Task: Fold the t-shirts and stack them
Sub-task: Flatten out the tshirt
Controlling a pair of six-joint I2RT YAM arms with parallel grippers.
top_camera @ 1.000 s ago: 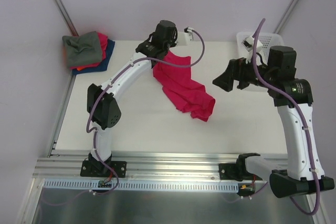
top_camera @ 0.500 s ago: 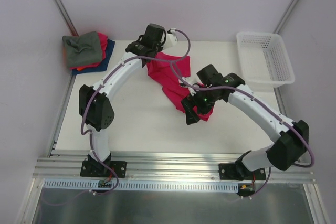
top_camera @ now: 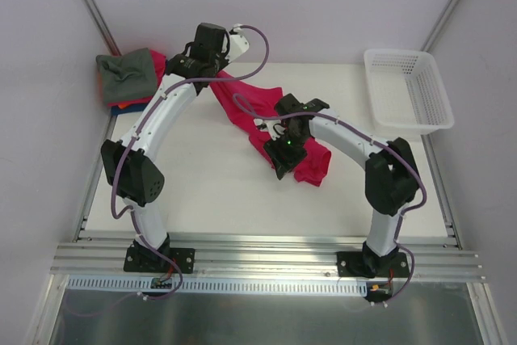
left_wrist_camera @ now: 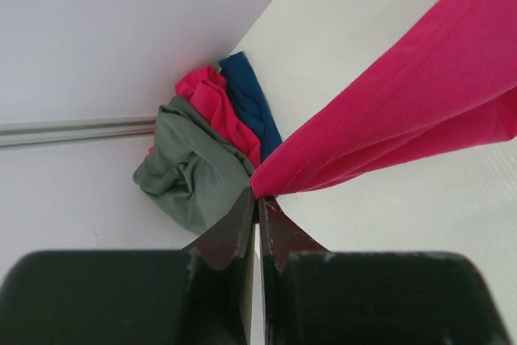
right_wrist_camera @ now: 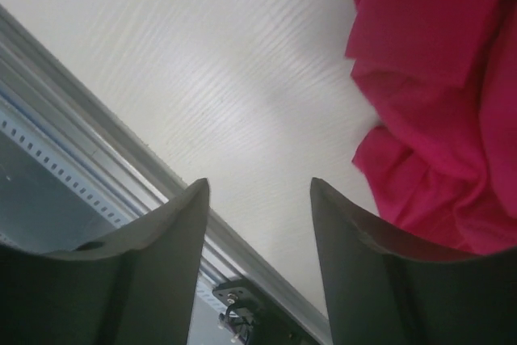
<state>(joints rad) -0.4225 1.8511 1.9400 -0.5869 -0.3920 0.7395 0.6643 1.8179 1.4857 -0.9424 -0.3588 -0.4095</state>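
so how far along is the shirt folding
Partly done. A pile sits at the table's far left corner, a grey-green shirt on top, looking rumpled. In hand: the left gripper is shut on an edge of the red shirt, which is pulled taut; the right gripper is open over the table beside its bunched end. Left to do: fold that shirt and stack it.

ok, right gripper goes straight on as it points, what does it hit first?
Probably bare table: the open right gripper points at it, with the red t-shirt off to one side. Depth unclear.
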